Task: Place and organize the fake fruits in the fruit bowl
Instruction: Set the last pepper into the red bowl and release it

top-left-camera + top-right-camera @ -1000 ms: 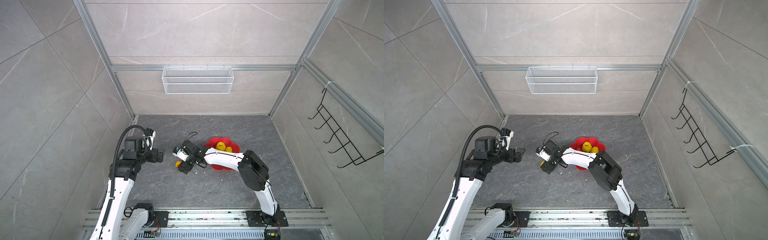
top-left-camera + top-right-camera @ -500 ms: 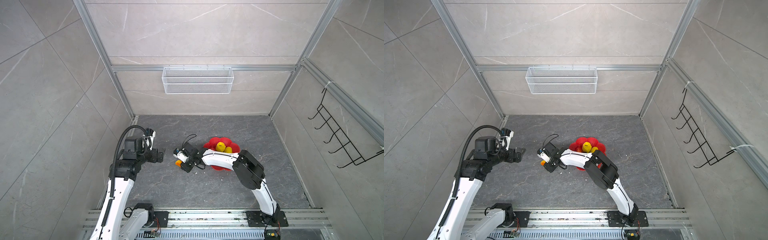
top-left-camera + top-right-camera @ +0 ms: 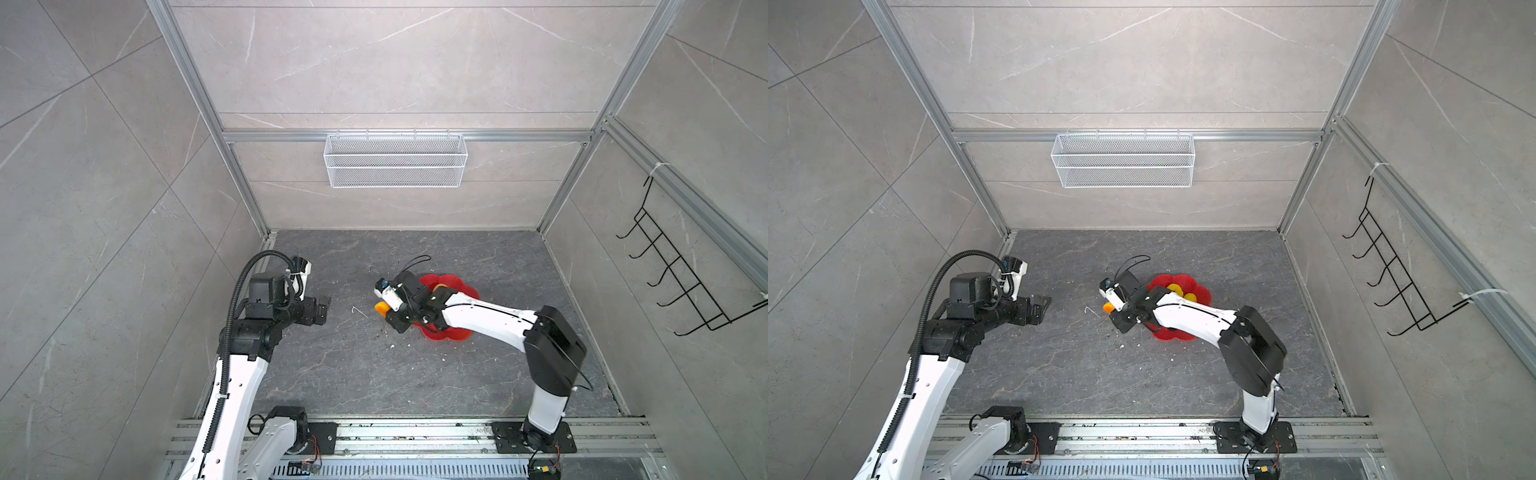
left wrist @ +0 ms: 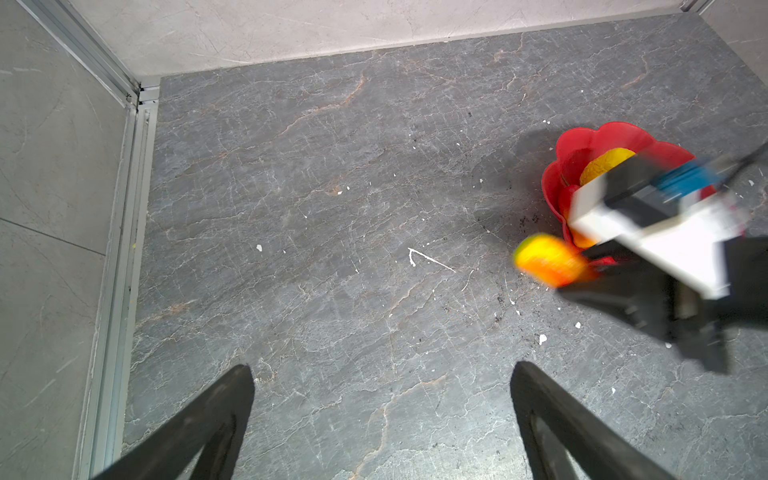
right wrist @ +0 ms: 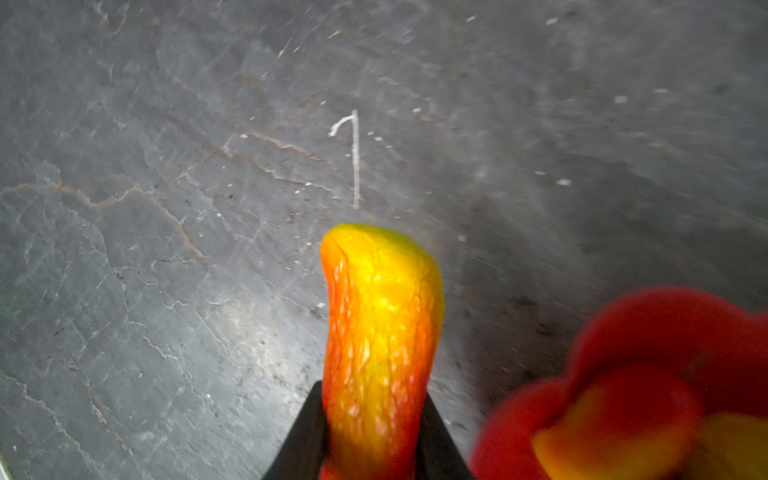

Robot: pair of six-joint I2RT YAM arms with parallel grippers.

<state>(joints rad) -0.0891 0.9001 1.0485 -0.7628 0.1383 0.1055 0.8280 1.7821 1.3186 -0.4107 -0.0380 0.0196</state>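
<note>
Fruit (image 5: 382, 316), oblong, red-orange-yellow, pinched tight in right end effector (image 3: 386, 310), yellow tip poking out front, fruit bowl (image 3: 455, 282) just beside, left end effector (image 4: 382, 368) spread wide, empty.

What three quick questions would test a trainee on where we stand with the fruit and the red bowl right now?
1. True or false: the left end effector is shut on a fruit.
2. The right end effector holds: A) a black oval fruit; B) an orange-yellow oblong fruit; C) nothing.
3. In both top views, is the held fruit inside the red fruit bowl or outside its rim?

Key:
1. False: it is open and empty.
2. B.
3. Outside, beside the bowl on the side towards the left arm.
</note>
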